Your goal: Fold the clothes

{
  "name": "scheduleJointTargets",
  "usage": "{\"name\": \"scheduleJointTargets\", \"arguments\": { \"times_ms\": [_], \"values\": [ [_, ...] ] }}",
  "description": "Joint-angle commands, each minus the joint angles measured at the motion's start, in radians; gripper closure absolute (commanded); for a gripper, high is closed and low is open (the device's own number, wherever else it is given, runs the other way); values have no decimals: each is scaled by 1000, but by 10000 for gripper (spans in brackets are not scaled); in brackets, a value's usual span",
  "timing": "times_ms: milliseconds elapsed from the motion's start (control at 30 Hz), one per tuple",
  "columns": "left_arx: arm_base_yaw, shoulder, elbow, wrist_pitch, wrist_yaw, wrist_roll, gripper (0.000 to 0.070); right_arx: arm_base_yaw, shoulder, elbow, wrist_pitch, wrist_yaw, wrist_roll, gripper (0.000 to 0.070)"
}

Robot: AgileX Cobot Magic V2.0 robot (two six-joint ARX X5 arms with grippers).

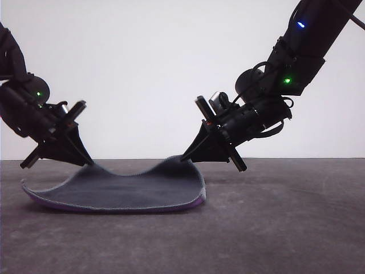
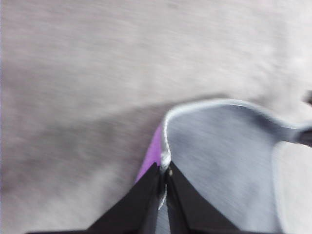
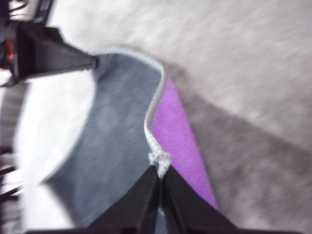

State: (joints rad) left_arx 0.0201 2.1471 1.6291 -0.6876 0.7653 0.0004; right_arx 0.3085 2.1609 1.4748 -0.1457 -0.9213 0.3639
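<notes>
The cloth (image 1: 131,191) lies on the table with its dark grey face up and a purple edge showing underneath. Its two far corners are lifted off the surface. My left gripper (image 1: 91,164) is shut on the far left corner, and my right gripper (image 1: 183,158) is shut on the far right corner. In the left wrist view the black fingers (image 2: 141,204) pinch the stitched edge of the cloth (image 2: 219,161). The right wrist view has that arm's fingers (image 3: 180,204) closed on the knotted corner of the cloth (image 3: 117,141), purple underside exposed, with the left gripper (image 3: 95,62) opposite.
The grey table (image 1: 285,228) extends wide to the right and toward the front of the cloth. A plain white wall stands behind it.
</notes>
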Motion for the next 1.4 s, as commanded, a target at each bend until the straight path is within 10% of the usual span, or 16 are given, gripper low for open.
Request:
{"name": "scheduleJointTargets", "arguments": {
  "times_ms": [0, 400, 967, 1367],
  "values": [
    [2, 30, 31, -51, 14, 68, 690, 1, 23, 23, -11, -43, -15, 700],
    [2, 30, 100, -387, 40, 242, 691, 0, 23, 23, -172, -281, -69, 700],
    [9, 30, 135, -737, 44, 434, 690, 0, 17, 26, -555, -282, -315, 686],
    [14, 30, 135, -783, -117, 397, 684, 0, 15, 91, -762, -216, -419, 682]
  ]
}}
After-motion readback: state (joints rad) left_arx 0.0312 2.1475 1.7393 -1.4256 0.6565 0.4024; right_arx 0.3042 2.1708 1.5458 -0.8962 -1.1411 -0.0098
